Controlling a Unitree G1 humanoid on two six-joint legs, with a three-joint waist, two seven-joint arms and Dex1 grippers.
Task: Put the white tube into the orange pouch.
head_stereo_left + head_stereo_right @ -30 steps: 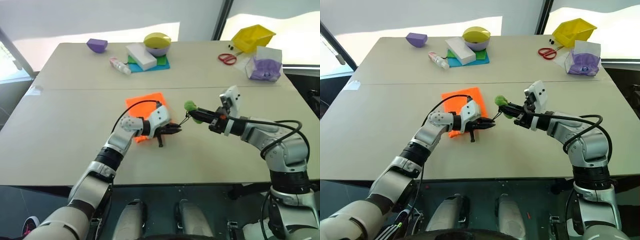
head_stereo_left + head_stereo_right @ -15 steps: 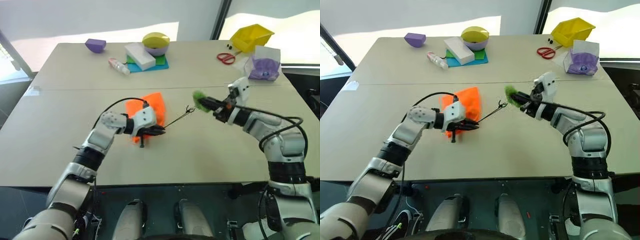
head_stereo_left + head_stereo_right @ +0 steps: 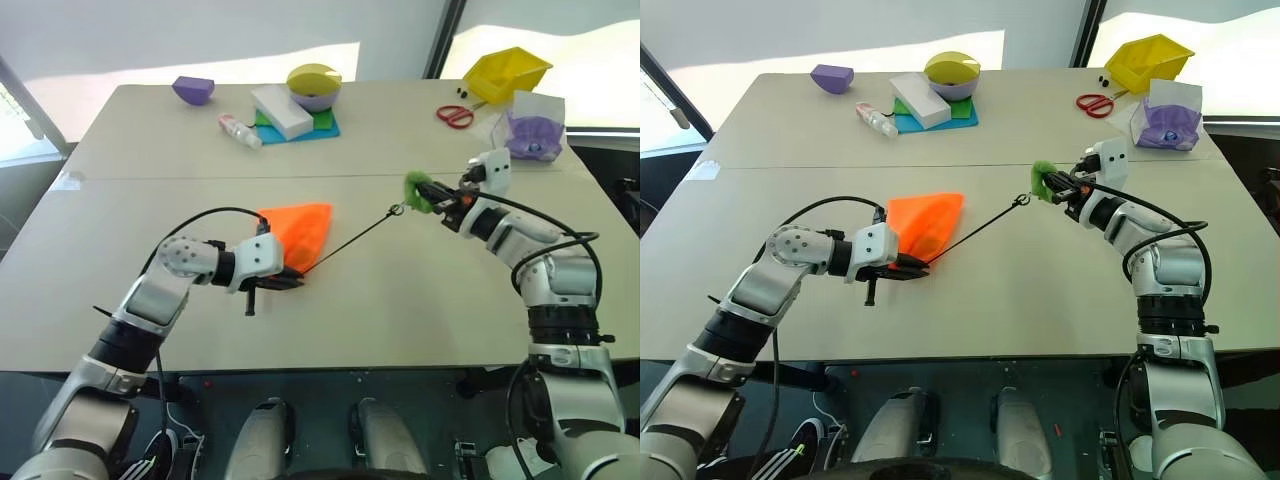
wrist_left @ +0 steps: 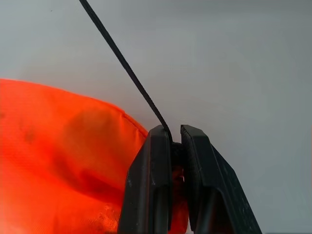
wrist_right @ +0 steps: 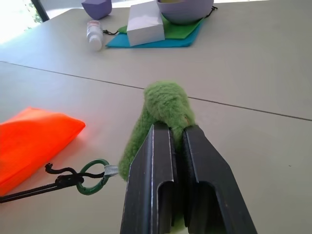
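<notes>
The orange pouch (image 3: 300,228) lies mid-table, bunched into a cone that narrows toward its near end. My left gripper (image 3: 290,281) is shut on that narrow end, where the dark cord (image 3: 350,240) comes out; the left wrist view shows the pouch (image 4: 58,161) beside the closed fingers (image 4: 151,185). The cord runs taut up to a small ring and the fuzzy green charm (image 5: 163,105). My right gripper (image 3: 437,196) is shut on the charm, held above the table to the pouch's right. The white tube is out of view.
At the far edge stand a purple block (image 3: 194,90), a small bottle (image 3: 240,131), a white block (image 3: 281,110) on a blue mat, and a yellow-lidded bowl (image 3: 314,86). Red scissors (image 3: 455,116), a yellow bin (image 3: 506,74) and a clear bag of purple items (image 3: 531,132) sit far right.
My left gripper slid left and toward me along the cord to the pouch's end. My right gripper carried the charm right and farther away. The cord went taut and the pouch bunched up.
</notes>
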